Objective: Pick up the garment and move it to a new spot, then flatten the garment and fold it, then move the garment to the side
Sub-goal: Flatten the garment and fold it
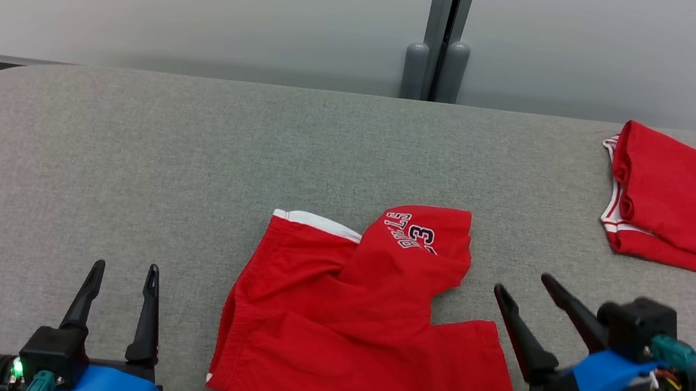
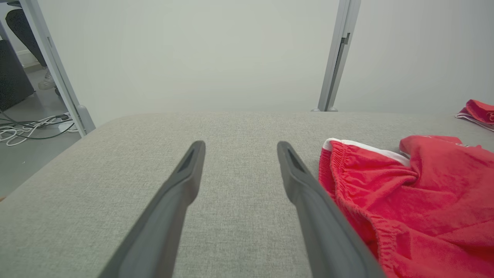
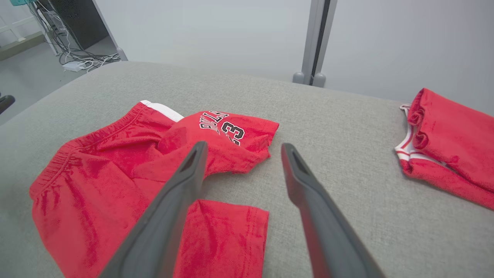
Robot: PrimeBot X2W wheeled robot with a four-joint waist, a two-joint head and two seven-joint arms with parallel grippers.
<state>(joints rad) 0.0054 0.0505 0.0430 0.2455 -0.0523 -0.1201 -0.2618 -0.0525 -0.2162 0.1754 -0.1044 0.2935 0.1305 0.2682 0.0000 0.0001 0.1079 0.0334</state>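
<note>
The garment (image 1: 364, 330) is a pair of red shorts with a white-trimmed waistband, lying on the grey table (image 1: 193, 156) in front of me. One leg, printed with a number, is folded back over the body. The garment (image 3: 115, 181) lies left of my right fingers in the right wrist view, and the garment (image 2: 417, 200) shows at the right of the left wrist view. My right gripper (image 1: 523, 287) stands open just right of the shorts, holding nothing. My left gripper (image 1: 125, 268) stands open to their left, empty.
A second red garment (image 1: 685, 204) with white trim lies folded at the table's far right; the same red garment (image 3: 451, 143) shows in the right wrist view. A grey post (image 1: 441, 34) rises behind the table's far edge. Cables (image 2: 27, 129) lie on the floor at left.
</note>
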